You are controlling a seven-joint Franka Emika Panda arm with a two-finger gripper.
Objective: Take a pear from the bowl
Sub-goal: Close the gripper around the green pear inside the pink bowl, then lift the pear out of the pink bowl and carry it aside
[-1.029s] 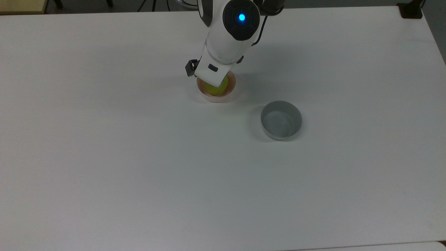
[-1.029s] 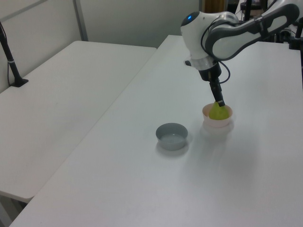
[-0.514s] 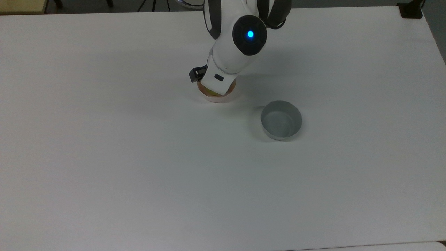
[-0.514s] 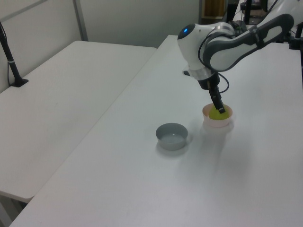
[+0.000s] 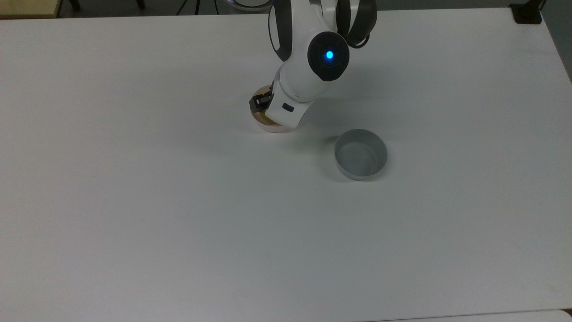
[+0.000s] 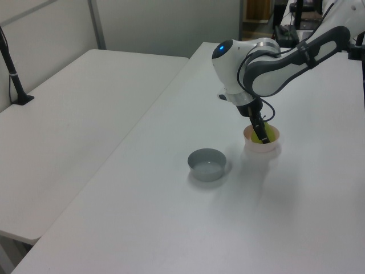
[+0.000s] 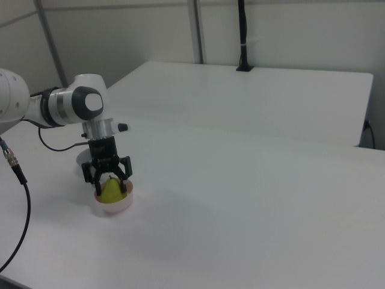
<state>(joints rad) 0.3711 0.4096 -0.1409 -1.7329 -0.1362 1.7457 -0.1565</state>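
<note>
A yellow-green pear (image 7: 111, 191) sits upright in the pale pink bowl (image 7: 114, 206) on the white table (image 5: 178, 214). My gripper (image 7: 110, 180) is open and points down into the bowl, one black finger on each side of the pear's upper part with small gaps showing. In the left view the gripper (image 6: 259, 135) reaches into the bowl (image 6: 262, 150) in front of the pear (image 6: 263, 140). From the top view my white hand covers most of the bowl (image 5: 267, 127); only a sliver of its rim shows.
A grey bowl (image 5: 360, 154) stands alone a short way toward the top view's lower right of the pink bowl; in the left view the grey bowl (image 6: 207, 164) sits left of it. A second white table (image 6: 74, 108) adjoins on the left view's left.
My arm has come down, bringing the gripper from just above the pear to around it inside the bowl. In the top view the hand now hides the pear. Both bowls stayed put.
</note>
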